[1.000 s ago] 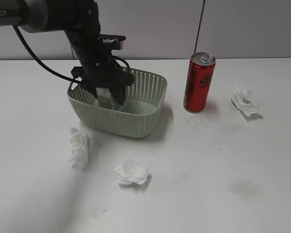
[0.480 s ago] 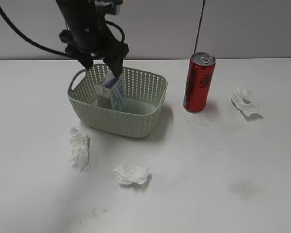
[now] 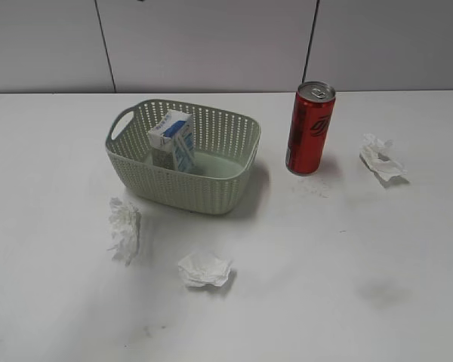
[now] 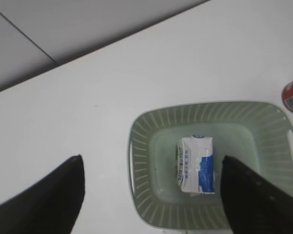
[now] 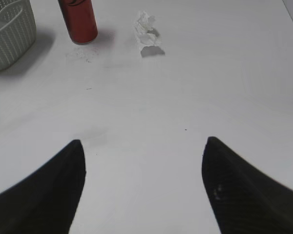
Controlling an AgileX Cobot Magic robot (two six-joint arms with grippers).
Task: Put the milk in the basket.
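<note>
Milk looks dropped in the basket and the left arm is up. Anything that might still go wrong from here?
The milk stands at a slant inside the basket, so it may topple, though probably staying inside. The left pincer hangs open directly above; a careless descent might knock the carton or the rim.

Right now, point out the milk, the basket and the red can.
milk (image 3: 171, 130): exterior view, on its white and blue top face.
basket (image 3: 189, 192): exterior view, on its near perforated wall.
red can (image 3: 309, 132): exterior view, on the middle of its side.
</note>
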